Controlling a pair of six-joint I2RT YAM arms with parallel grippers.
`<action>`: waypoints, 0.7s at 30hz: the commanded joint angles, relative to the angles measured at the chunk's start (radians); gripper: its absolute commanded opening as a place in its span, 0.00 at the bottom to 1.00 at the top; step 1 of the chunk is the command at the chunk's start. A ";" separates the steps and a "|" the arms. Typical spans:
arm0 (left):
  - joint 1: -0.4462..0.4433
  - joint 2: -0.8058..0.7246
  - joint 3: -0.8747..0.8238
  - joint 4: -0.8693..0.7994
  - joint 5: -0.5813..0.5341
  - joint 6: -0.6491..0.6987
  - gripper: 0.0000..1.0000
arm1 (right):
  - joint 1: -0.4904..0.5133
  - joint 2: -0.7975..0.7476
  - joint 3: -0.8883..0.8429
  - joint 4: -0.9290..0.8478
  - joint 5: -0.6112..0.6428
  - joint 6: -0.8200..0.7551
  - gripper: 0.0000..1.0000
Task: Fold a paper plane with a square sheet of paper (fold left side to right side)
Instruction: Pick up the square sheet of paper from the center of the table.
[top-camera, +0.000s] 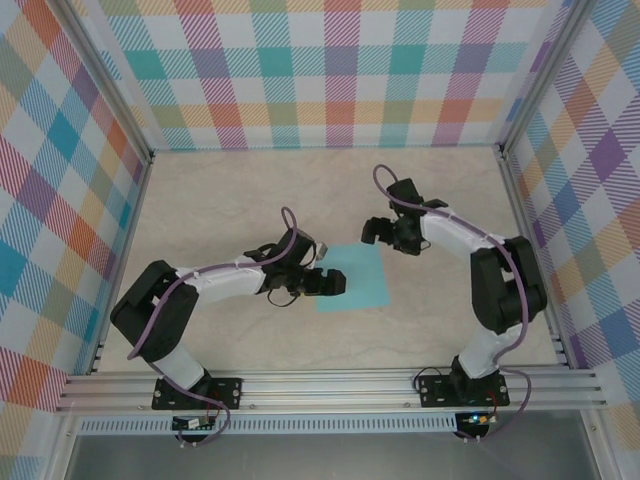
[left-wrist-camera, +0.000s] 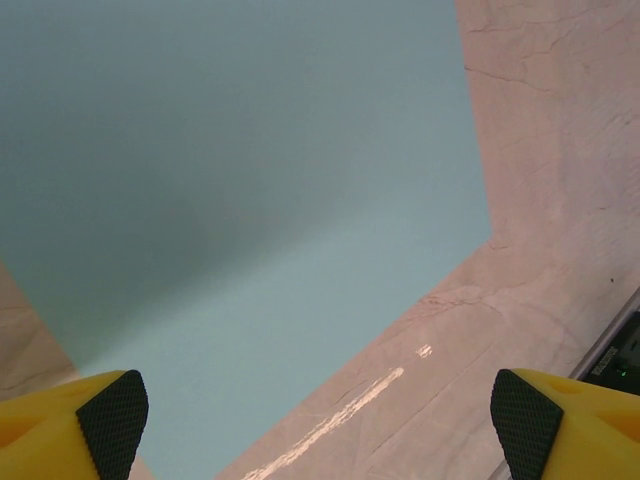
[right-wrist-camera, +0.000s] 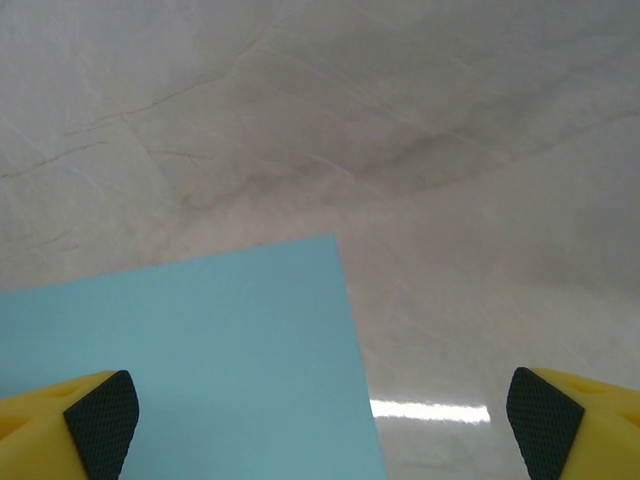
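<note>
Left end effector (left-wrist-camera: 318, 422) low over square sheet of paper (left-wrist-camera: 240, 190)

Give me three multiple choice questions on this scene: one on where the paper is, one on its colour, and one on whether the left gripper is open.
1. Where is the thin matte square sheet of paper?
A: flat on the beige marble-look table, between the left gripper and the right gripper
B: in a tray
C: hanging from a gripper

2. What colour is it?
A: pink
B: yellow
C: light turquoise

3. How do the left gripper's jaws stand?
A: shut on the sheet
B: wide open
C: shut on nothing

Answers:
1. A, the top view shows it lying flat between the grippers.
2. C, every view shows turquoise.
3. B, the left wrist view shows the fingers far apart.
</note>
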 joint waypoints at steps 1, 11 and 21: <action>-0.006 0.027 0.008 0.014 0.022 -0.035 0.91 | 0.023 0.065 0.070 -0.013 0.022 -0.031 0.99; -0.030 0.101 0.070 -0.093 -0.026 -0.019 0.92 | 0.087 0.165 0.128 -0.063 0.050 -0.038 1.00; -0.036 0.136 0.084 -0.124 -0.054 -0.011 0.93 | 0.139 0.154 0.077 -0.083 -0.016 -0.034 0.98</action>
